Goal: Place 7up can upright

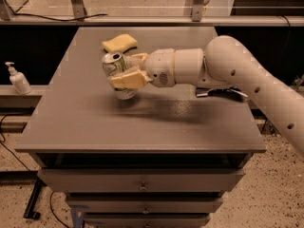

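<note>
The drawer fronts (142,186) are nearest, below the grey table (71,127). Over the table's middle-left area, my gripper (121,74) reaches in from the right. My fingers (129,80) are clamped on the silver can (114,66), one across its near side and the other behind it. The can is tilted, with its silver top up and leaning left. I cannot tell whether its base touches the table. A bag edge (221,93) shows under my arm (237,75). Farther back lies a yellow sponge (119,42). A soap bottle (18,79) stands off the table, to the left.
</note>
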Controlling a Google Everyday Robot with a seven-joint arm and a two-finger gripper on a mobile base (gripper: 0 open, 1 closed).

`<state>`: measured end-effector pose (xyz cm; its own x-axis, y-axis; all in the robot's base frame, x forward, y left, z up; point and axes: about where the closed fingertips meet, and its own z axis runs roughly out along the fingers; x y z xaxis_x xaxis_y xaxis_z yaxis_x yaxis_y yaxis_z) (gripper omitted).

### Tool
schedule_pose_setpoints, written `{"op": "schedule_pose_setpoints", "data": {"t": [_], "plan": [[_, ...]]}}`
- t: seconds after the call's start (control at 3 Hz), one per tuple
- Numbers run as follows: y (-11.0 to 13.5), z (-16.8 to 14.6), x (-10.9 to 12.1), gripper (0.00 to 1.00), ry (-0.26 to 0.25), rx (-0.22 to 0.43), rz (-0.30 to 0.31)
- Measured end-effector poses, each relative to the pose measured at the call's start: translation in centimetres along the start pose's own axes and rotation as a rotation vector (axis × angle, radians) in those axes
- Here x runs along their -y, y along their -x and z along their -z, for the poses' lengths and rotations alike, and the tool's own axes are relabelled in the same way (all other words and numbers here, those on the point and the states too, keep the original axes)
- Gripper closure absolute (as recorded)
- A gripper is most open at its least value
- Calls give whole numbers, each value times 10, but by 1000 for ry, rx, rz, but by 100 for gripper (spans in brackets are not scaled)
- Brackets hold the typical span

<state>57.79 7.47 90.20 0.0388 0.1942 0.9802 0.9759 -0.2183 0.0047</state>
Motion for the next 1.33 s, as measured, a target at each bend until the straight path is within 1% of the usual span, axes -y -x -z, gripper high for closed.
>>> {"op": "schedule_pose_setpoints", "data": {"t": [0.33,0.67,1.0,1.33], "plan": [[6,5,3,100,-44,-50,7],[7,8,9,82,-94,-69,33],[9,9,16,59,-144,-73,62],[13,11,23,35,-173,-76,71]]}}
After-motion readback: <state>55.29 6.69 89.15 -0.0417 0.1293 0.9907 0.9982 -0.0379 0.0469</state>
